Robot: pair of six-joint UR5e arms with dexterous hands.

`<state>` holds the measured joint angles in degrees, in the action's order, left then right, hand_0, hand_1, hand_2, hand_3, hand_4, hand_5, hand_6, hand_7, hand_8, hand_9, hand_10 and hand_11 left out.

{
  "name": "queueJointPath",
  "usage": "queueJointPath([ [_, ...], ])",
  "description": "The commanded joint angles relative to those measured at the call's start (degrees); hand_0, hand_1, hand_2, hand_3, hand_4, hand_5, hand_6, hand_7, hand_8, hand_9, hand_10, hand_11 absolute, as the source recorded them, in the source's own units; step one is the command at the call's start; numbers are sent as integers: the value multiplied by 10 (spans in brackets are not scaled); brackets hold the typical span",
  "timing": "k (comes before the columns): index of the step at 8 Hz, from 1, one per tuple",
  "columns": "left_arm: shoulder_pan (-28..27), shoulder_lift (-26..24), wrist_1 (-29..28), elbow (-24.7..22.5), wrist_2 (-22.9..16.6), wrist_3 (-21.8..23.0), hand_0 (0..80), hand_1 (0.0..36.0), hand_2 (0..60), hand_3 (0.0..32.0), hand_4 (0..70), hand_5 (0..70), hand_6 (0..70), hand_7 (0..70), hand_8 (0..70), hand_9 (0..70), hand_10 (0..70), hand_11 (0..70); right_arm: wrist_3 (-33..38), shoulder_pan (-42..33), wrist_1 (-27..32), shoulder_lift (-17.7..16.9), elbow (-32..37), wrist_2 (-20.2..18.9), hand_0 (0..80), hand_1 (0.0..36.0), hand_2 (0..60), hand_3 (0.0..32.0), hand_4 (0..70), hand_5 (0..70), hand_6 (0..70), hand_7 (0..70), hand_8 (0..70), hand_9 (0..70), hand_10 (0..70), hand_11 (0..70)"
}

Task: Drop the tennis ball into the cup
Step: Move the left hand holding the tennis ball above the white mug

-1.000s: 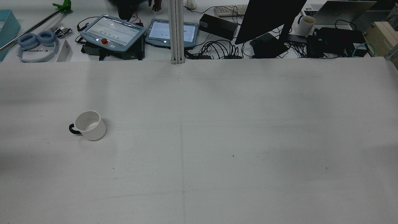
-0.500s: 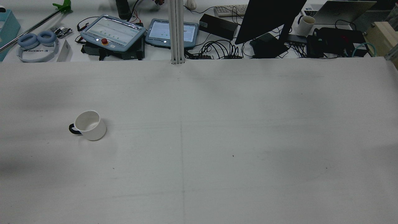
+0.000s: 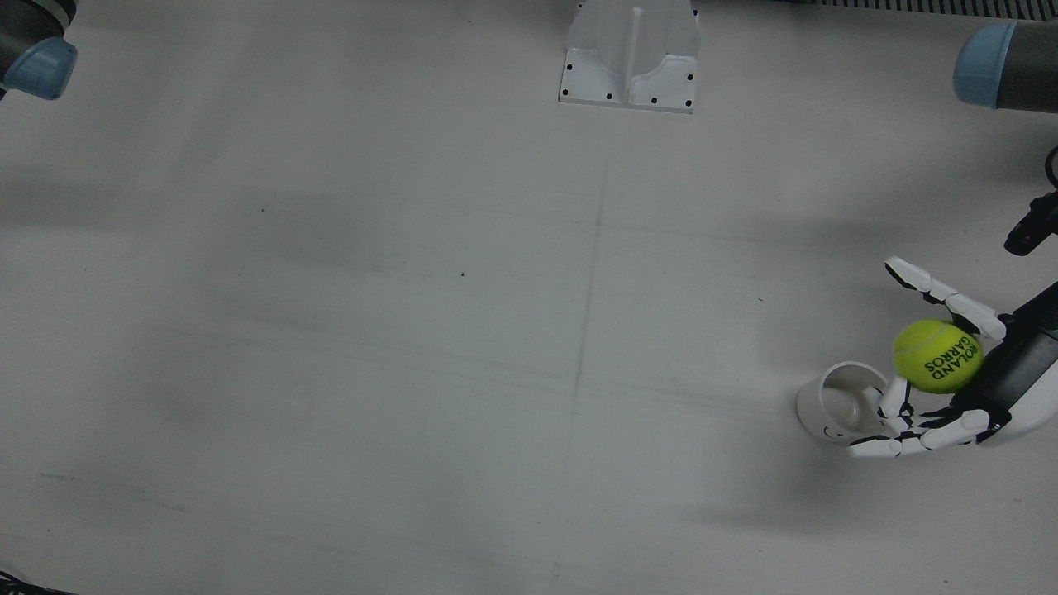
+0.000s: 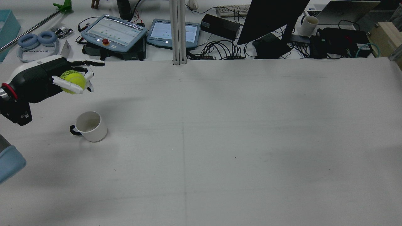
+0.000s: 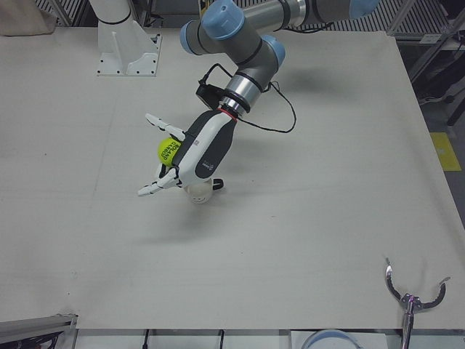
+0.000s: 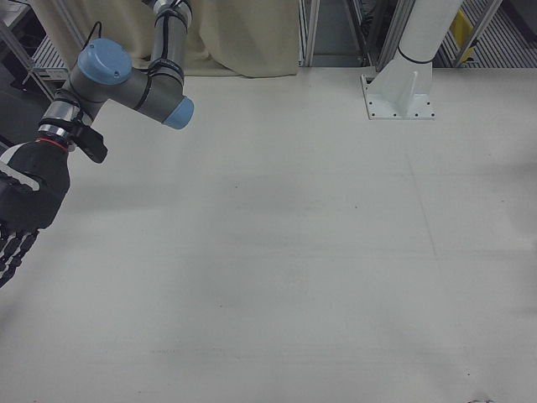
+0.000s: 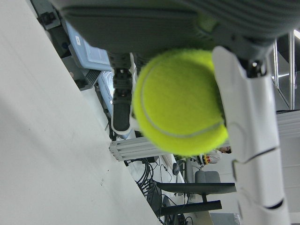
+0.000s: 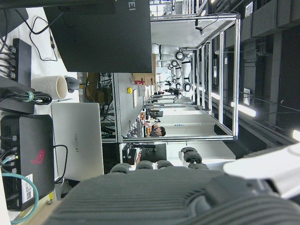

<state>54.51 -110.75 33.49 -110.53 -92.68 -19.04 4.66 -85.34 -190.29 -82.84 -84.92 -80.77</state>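
In the left hand (image 4: 47, 80), a yellow-green, dark-lettered tennis ball (image 4: 73, 82).

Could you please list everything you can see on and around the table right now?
ball: one, yellow-green, held in the left hand, above the table.
cup: one, white with dark handle, upright on the table's left half in the rear view.
pendants: two, blue-grey, beyond the table's far edge.
headphones: one pair, light blue, far left.
mug: one, white, far right by the laptop.
left hand: closed round the ball.
right hand: off to its own side, holding nothing visible.
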Motion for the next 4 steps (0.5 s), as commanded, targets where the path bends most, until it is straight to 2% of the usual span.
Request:
queueJointPath([
  [1,-30,4,-2,3,14,-7,499,124,110,0,249,163,545,700,531,700,292,427,0,0,0,0,0,0,0,0,0,0,0,0,0,0,0,0,0,0],
  [2,-35,8,-14,8,14,-19,503,128,73,0,247,140,418,700,508,700,291,426,0,0,0,0,0,0,0,0,0,0,0,0,0,0,0,0,0,0],
  [3,-36,10,-20,17,14,-20,486,123,126,0,240,135,440,700,501,700,284,416,0,0,0,0,0,0,0,0,0,0,0,0,0,0,0,0,0,0],
  [4,-36,11,-21,21,15,-21,466,115,212,0,226,142,512,700,490,682,267,392,1,0,0,0,0,0,0,0,0,0,0,0,0,0,0,0,0,0],
])
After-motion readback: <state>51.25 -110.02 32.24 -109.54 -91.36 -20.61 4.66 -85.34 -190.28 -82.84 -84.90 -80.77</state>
